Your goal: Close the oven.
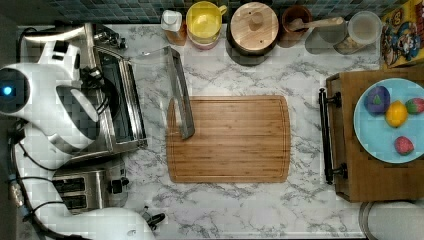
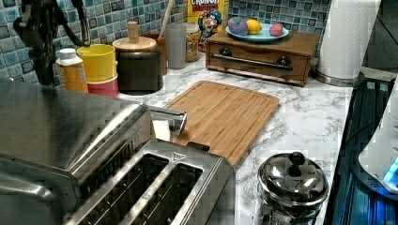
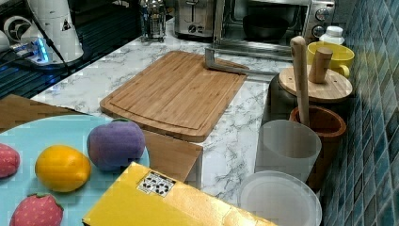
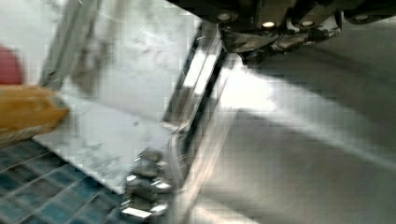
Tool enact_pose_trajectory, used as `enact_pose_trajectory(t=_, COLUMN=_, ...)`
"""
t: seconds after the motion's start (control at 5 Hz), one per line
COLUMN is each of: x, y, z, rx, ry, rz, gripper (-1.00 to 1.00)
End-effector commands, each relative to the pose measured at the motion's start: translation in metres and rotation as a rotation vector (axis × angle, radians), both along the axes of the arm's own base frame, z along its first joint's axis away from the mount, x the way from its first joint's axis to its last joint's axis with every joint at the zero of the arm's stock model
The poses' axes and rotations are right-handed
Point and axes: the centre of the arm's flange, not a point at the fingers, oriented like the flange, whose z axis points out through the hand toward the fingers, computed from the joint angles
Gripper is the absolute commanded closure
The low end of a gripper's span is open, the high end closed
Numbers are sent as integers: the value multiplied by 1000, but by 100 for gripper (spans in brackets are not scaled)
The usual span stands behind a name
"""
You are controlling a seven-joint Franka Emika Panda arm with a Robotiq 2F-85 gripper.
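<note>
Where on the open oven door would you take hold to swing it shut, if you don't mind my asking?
Grip the steel bar handle at mid-length, reaching from above the cutting board. The glass door lies flat, leaving the bar at its free edge.

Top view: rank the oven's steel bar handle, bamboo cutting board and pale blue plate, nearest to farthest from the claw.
From the claw, over the brushed-steel oven:
1. Long steel bar handle, the top view's left-centre.
2. Rectangular bamboo cutting board, centre.
3. Round pale blue plate, the top view's far right.
</note>
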Motion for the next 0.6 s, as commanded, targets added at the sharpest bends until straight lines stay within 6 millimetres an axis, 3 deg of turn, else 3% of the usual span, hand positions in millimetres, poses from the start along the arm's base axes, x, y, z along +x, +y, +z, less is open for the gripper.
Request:
enact_pose_trajectory(t=0.2, x=8, y=-45, z=27, rx=-36, ry=-51, rz=-69, gripper=100)
enact_pose_trajectory(t=0.6, x=8, y=-45, z=27, rx=-36, ry=-51, rz=-69, gripper=100)
